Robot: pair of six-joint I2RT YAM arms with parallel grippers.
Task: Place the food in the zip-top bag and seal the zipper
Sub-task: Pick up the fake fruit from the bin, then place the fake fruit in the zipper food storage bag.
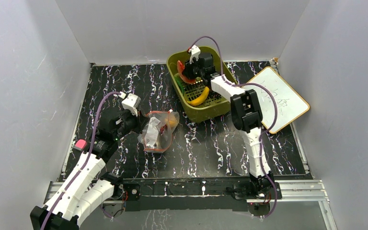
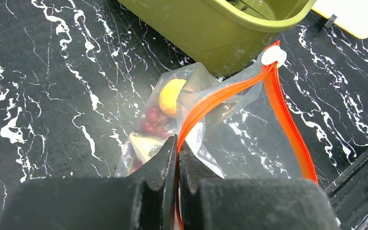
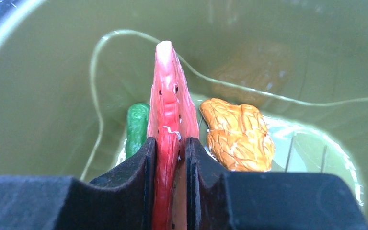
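Right now my left claw [image 2: 178,146] is pressed together on one lip of the zipper [image 2: 220,93]. It holds that red-orange strip up so the zip-top bag [image 1: 155,132] gapes toward the olive basket [image 1: 206,114] just beside it on the tabletop [image 1: 211,148]. The other lip sags away, which gives me an opening. Inside the bag I can see the orange [image 2: 169,96] and the grape bunch [image 2: 151,122]. My right claw [image 3: 171,143] is down in the basket, pinching the watermelon slice [image 3: 168,96] across its flat faces, which I judge the firmest hold on a wedge. A green bit [image 3: 137,124] and a crinkled orange bit [image 3: 239,134] sit just beside it, and the banana [image 1: 199,98] lies nearer the front wall. Sealing is not yet due.
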